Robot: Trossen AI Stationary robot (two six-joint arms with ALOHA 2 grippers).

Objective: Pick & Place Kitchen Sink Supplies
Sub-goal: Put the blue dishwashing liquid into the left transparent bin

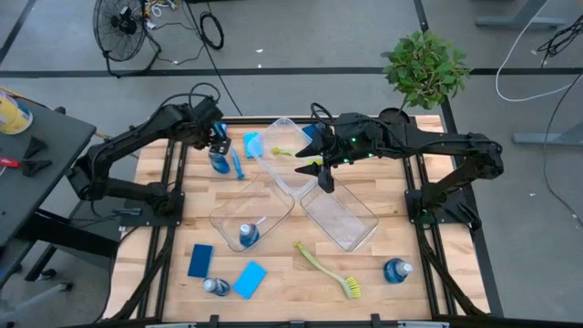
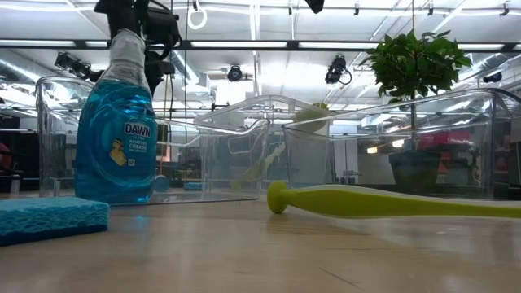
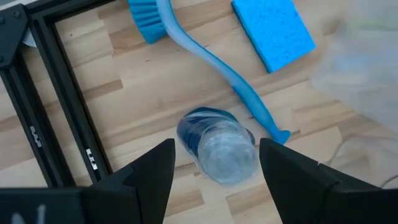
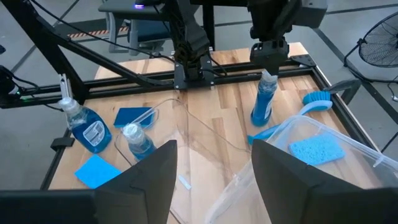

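At the upper left of the overhead frame the left gripper (image 1: 217, 141) hangs directly above an upright soap bottle (image 1: 219, 161), its fingers spread wide on either side of the cap without touching it, a stance that looks like lining up for a grab. The bottle is small and clear, filled with blue liquid and topped by a pale cap, and it stands on the wooden table (image 1: 273, 264) just beside a blue brush (image 1: 238, 162) and near a light-blue sponge (image 1: 252, 144). Toward the middle, three clear bins (image 1: 346, 219) fan out; one holds another bottle (image 1: 248, 234), and one farther back holds a yellow-green brush. Right of centre the right gripper (image 1: 325, 179) hovers over the bins with its fingers apart and empty, seemingly waiting. Along the lower edge lie two more sponges, a bottle, a yellow-green brush (image 1: 328, 270) and, at lower right, a further bottle (image 1: 396, 270), apparently not yet sorted.
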